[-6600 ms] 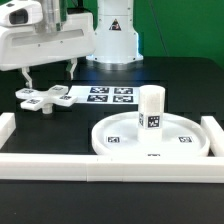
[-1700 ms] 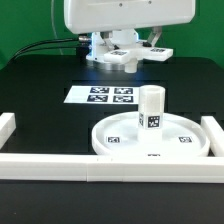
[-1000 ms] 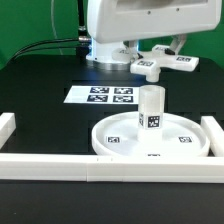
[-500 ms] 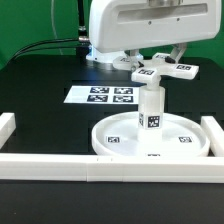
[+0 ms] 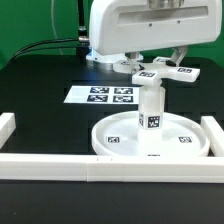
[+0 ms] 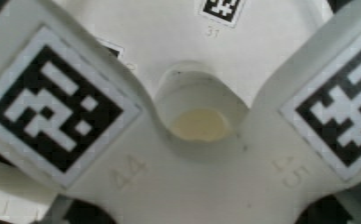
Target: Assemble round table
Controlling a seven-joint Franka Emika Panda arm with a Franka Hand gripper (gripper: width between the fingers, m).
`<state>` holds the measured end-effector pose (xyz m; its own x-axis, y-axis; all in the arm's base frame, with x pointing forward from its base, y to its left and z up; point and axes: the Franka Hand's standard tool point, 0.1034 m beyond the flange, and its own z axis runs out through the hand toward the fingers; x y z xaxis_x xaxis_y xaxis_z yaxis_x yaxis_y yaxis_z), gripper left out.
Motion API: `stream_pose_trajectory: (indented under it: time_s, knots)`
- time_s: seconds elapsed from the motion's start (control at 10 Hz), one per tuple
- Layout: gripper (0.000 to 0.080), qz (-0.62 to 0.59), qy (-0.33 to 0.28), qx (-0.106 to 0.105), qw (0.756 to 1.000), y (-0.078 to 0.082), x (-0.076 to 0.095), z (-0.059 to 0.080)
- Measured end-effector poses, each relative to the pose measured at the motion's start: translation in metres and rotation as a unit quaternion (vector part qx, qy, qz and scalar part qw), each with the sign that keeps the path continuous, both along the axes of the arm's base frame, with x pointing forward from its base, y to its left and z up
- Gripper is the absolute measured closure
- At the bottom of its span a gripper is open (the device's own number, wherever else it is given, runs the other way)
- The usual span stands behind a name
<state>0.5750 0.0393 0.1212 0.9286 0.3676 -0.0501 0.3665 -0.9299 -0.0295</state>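
Held item: white plastic cross-shaped four-arm piece (image 5: pixel 152 73), tagged, clenched in gripper (image 5: pixel 158 61). Directly beneath gripper: short white cylindrical post (image 5: pixel 151 108), upright on large white rimmed round disc (image 5: pixel 112 146); black bench (image 5: pixel 40 112) underneath.

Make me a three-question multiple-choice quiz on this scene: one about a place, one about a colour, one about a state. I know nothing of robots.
1. Where does the short post stand?
A. on the marker board
B. on the round disc
C. on a border rail

2. What colour is the tabletop?
A. black
B. green
C. white

3. What state is the cross-shaped piece in?
A. lying flat on the table
B. leaning against a rail
C. held in the air by the tool

Answers:
1 B, the post rises upright from the disc's middle.
2 A, the bare surface around the white parts is black.
3 C, the piece hangs just above the post, with the tool's fingers closed on it.
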Motion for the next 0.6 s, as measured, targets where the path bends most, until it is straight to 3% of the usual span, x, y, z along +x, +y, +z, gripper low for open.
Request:
stream_pose_trajectory:
  time_s: [0.3,0.6]
  knots:
    - [0.0348,-0.001,-0.008,0.0,1.0,-0.001,0.001,0.0]
    - [0.0348,-0.001,-0.004,0.0,1.0,-0.002,-0.009,0.003]
